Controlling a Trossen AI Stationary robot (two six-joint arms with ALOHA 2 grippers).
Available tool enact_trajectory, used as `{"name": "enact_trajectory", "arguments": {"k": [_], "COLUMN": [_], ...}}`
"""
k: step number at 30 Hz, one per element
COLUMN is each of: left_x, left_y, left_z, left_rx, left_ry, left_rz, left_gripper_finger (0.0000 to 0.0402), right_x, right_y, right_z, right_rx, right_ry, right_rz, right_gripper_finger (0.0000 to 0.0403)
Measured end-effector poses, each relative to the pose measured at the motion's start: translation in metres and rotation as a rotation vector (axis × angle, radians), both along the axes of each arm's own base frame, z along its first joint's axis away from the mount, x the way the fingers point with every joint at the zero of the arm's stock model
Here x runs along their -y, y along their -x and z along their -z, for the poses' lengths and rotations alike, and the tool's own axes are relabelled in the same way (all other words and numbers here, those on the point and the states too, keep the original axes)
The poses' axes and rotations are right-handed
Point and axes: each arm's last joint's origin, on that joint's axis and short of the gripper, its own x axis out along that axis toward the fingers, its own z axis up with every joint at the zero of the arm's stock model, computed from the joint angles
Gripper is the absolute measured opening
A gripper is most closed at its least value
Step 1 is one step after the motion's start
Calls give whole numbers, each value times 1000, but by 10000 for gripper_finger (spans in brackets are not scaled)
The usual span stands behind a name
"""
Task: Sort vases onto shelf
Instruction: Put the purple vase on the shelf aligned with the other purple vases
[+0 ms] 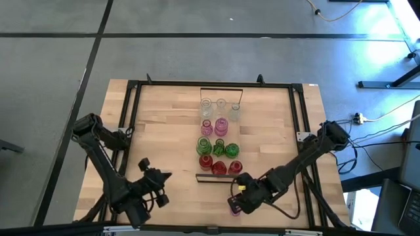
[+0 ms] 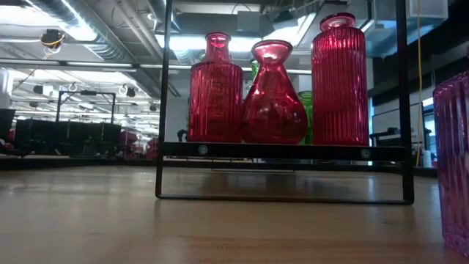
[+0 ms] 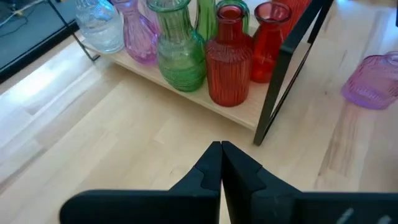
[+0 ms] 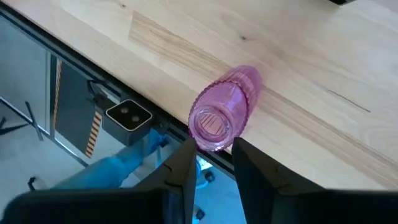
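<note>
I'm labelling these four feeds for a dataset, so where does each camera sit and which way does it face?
High: overhead, straight down on table, both arms, shelf.
Low: tabletop height, level at the red vases; no arm shows.
Left wrist: past the shut left claw toward the shelf's end.
Right wrist: past the right claw at a pink vase near the table edge.
Shared: both wrist views show that pink vase.

tabletop (image 1: pixel 164 131): light slatted wood, black frame along its edges | shelf (image 1: pixel 237 92): standing on it at centre, running 12 to 6 o'clock | shelf load: clear, pink, green, red vases (image 1: pixel 220 147) in rows | pink vase (image 4: pixel 222 115): on tabletop at 5 o'clock, near edge
</note>
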Motion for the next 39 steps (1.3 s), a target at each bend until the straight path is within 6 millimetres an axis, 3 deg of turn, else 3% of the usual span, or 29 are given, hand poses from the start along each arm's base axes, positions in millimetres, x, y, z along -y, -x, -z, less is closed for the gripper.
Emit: {"name": "enact_trajectory", "arguments": {"k": [5,9,14,39], "left_x": [2,4,4,4], "left_y": [2,4,4,3], "left_z": [0,-1,-1,-1], "left_rx": [19,37,39,54], "left_ry": [15,7,10,28], "left_rz": [-7,2,0,-14], "left_gripper_finger": [0,0,0,0], "right_x": [-8,-21,-33,-37], "right_y": [0,0,4,3], "right_z": [6,26,26,31], "right_rx": [-1,-55,-25,-20], "right_ry": [2,-12,-28,-34], "right_rz": [19,32,55,104], "right_gripper_finger": [88,73,61,60]}}
